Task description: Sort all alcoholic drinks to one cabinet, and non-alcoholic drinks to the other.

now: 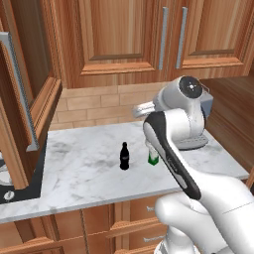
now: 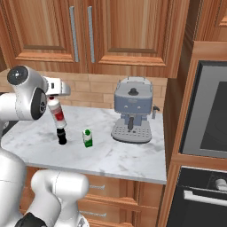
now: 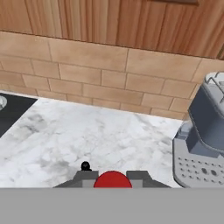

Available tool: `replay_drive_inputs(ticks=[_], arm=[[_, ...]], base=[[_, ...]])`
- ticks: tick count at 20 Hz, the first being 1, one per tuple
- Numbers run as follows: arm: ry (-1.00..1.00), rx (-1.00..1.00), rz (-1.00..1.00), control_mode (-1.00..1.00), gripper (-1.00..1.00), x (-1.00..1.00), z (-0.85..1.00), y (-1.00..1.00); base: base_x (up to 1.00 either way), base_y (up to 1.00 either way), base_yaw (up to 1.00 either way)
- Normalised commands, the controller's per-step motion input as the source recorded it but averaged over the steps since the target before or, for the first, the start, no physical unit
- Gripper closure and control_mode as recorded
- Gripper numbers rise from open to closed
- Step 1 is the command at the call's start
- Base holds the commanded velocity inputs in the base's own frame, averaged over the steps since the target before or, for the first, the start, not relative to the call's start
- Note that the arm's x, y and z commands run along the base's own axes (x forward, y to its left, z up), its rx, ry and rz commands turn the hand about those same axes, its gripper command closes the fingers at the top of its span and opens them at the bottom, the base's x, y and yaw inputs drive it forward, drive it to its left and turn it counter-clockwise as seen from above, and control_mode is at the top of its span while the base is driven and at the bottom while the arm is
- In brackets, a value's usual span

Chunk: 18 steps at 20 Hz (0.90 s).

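Red cap (image 3: 112, 180) sits clamped between the gripper (image 3: 112, 178) fingers: the slim white bottle (image 2: 56, 112) is lifted, tilted, above the counter (image 2: 128, 155). The black cola bottle (image 1: 124, 156) and green carton (image 2: 88, 138) remain unsorted; 1 cabinet door (image 1: 22, 99) stands open.

Evenly lit, flat rendered light, no glare.
Soft faint shadows under the small black bottle (image 1: 124, 156) and the coffee machine (image 2: 132, 114) on the marble surface (image 1: 89, 168); crisp throughout, slightly pixelated at edges, no blur, no lens distortion; darker inside the open cabinet (image 1: 22, 94).
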Motion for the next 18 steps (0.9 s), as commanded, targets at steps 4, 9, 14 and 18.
replay_drive_inputs(ticks=[4,9,14,18], arm=[[0.0,0.06,0.0,-1.0,1.0,-0.48,0.44,0.0],[0.01,0.02,0.0,-1.0,1.0,-0.33,0.19,0.0],[0.01,0.0,0.0,-1.0,1.0,0.0,0.0,0.0],[-0.04,0.0,0.0,-1.0,1.0,-0.3,0.0,0.0]], base=[[0.0,0.0,0.0],[0.0,0.0,0.0],[0.0,0.0,0.0],[0.0,0.0,0.0]])
